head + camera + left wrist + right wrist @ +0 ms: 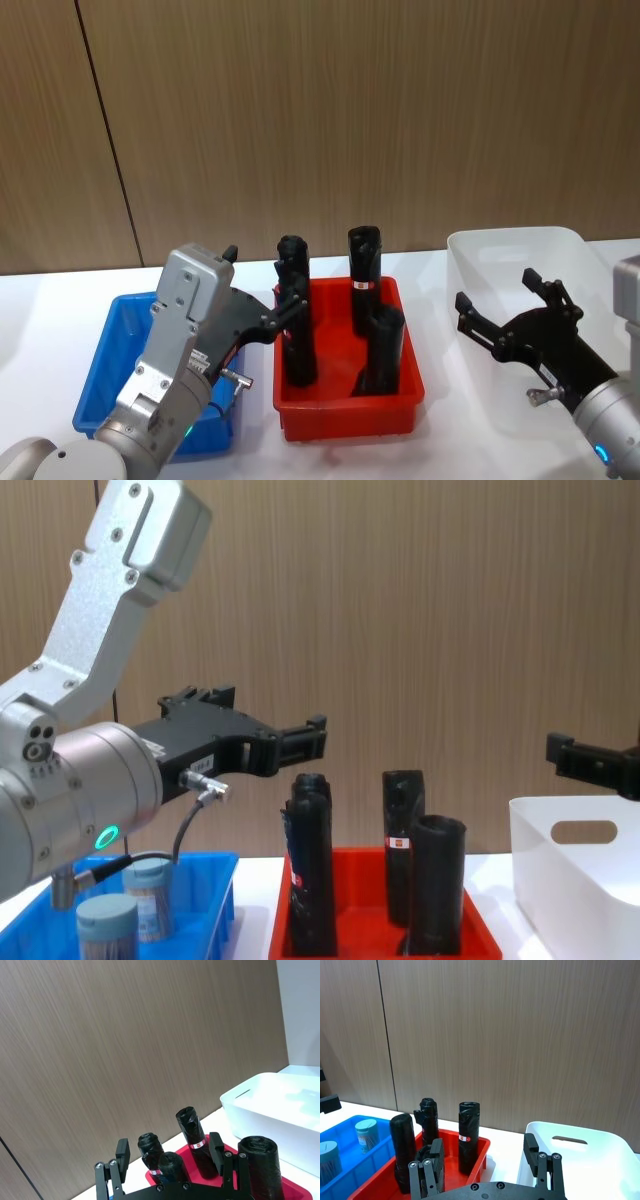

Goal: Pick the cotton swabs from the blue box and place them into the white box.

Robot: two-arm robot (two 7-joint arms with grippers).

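Two cotton swabs jars, one (pixel 148 895) behind the other (pixel 108 925), stand in the blue box (pixel 215 890) at the left; the right wrist view also shows the jars (pixel 366 1132) and the blue box (pixel 355 1119). My left gripper (pixel 262 280) hangs open and empty above the blue box's right side, pointing toward the red bin. It is well above the jars in the chest view, left gripper (pixel 270 720). My right gripper (pixel 500 290) is open and empty over the white box (pixel 480 250).
A red bin (pixel 345 405) sits between the two boxes and holds several tall black cylinders (pixel 298 330). A wood-panelled wall stands close behind the white table (pixel 450 440).
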